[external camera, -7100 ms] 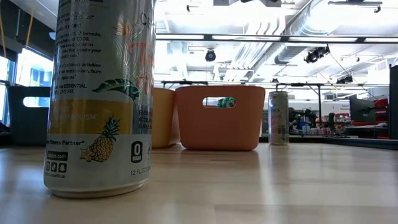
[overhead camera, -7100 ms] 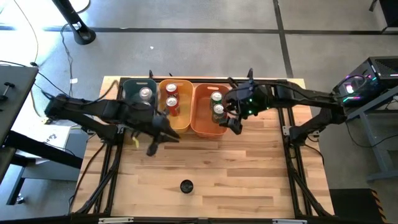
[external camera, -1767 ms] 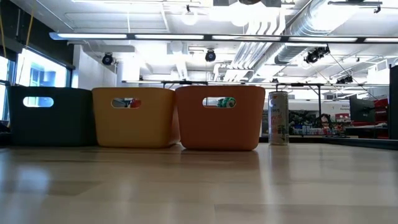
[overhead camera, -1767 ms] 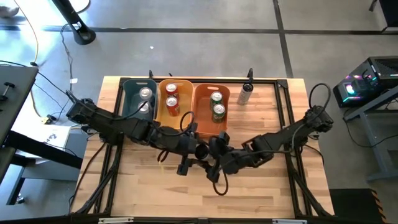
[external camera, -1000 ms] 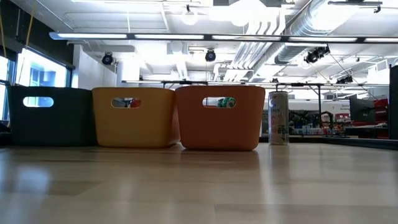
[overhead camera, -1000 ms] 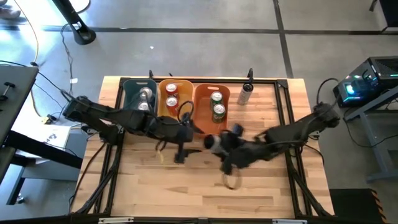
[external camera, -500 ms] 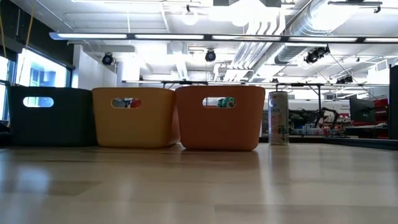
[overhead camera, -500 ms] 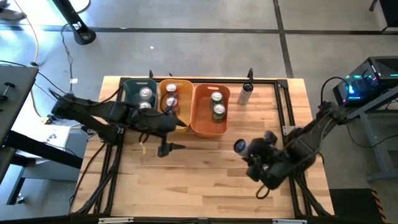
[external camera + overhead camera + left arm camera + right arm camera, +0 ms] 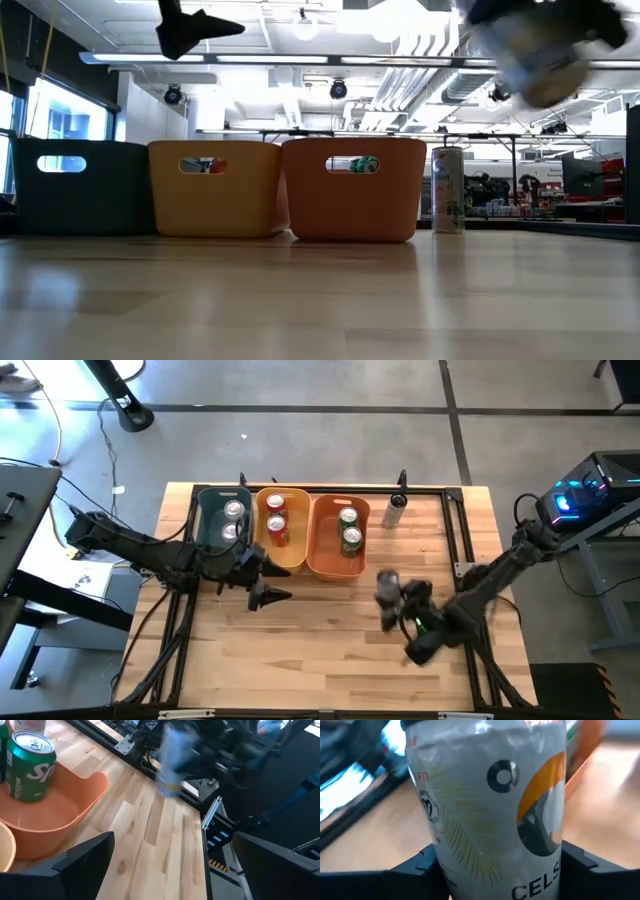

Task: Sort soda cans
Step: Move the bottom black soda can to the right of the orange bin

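Note:
My right gripper is shut on a silver soda can, held above the table's right half; the low view shows the can blurred, well above the tabletop. My left gripper is wide open and holds nothing, just in front of the yellow bin. Two silver cans stand in the dark teal bin, two red cans in the yellow bin, and two green cans in the orange bin. Another can stands on its base right of the orange bin. My right gripper pinches the silver can's round side wall between its two fingers, one on either side of the body. The can is lifted clear of the table.
The three bins stand in a row along the far edge. Bare wooden tabletop lies in front of them, reaching to the near edge. Black frame rails run along the table's left and right sides.
My right gripper has carried the silver can from the table's middle toward the right edge, rolling its wrist. My left gripper has opened wide. Both have sunk into the top of the low view.

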